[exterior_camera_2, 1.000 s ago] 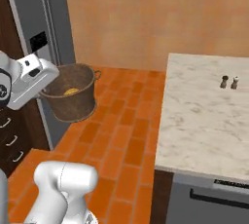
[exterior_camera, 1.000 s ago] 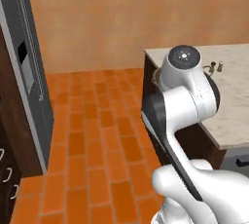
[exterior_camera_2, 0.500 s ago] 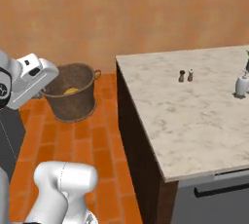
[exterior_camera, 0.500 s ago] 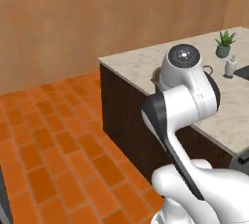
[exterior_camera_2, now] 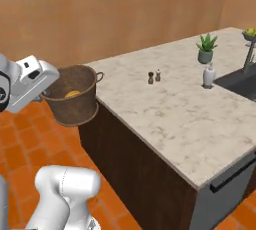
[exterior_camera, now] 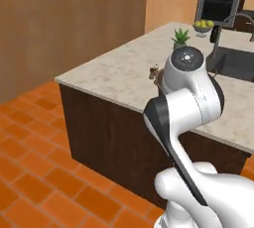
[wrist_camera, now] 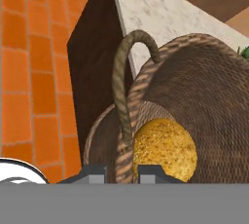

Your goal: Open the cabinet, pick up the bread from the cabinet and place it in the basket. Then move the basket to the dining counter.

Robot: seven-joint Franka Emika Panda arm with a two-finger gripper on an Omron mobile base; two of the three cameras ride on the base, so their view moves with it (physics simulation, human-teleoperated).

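Basket (exterior_camera_2: 74,95) hanging from my gripper (wrist_camera: 121,172), fingers clamped on its rim beside one handle (wrist_camera: 124,79), bread (wrist_camera: 164,149) inside just beyond my fingertips, table (exterior_camera_2: 175,104) edge close ahead, brick floor (wrist_camera: 29,72) below.

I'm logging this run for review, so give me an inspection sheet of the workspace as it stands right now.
Surface: dining counter, beige marble top on a dark wood base, with a sink at its far end.
Job's things: basket held off the floor beside the counter's corner, not on it; bread lies inside the basket.
Clutter: two small shakers, a white bottle, a potted plant and a bowl of lemons on the counter.
Grippers: gripper shut on the basket rim below one handle.
Cables: nothing seen.
Surroundings: orange tiled floor, wood-panelled wall, built-in oven beyond the counter.
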